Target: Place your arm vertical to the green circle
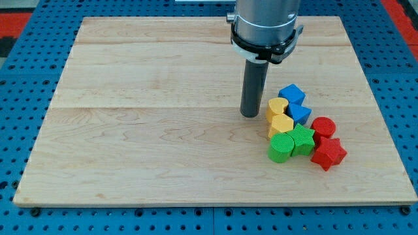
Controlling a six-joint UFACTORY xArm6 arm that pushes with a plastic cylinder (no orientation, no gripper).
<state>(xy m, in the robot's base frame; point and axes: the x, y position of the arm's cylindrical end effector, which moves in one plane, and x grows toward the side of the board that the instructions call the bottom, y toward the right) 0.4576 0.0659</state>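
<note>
The green circle is lying at the lower edge of the block cluster on the view's right half of the wooden board, at roughly five o'clock from my tip and a little apart from it — the yellow blocks are sitting between the two. My tip is resting on the board just beside the yellow heart-like block, at about nine o'clock from it; whether it is touching cannot be told. There are no jaws on this arm: the rod is ending in a plain blunt tip and is holding nothing. The green star is pressing against the circle at its two o'clock side, and the second yellow block is sitting at the circle's twelve o'clock. Two blue blocks are lying at the cluster's top, a red cylinder and a red star at its right — all packed closely together. No writing or labels are showing anywhere. The rod is hanging upright from the grey collar at the view's top.
</note>
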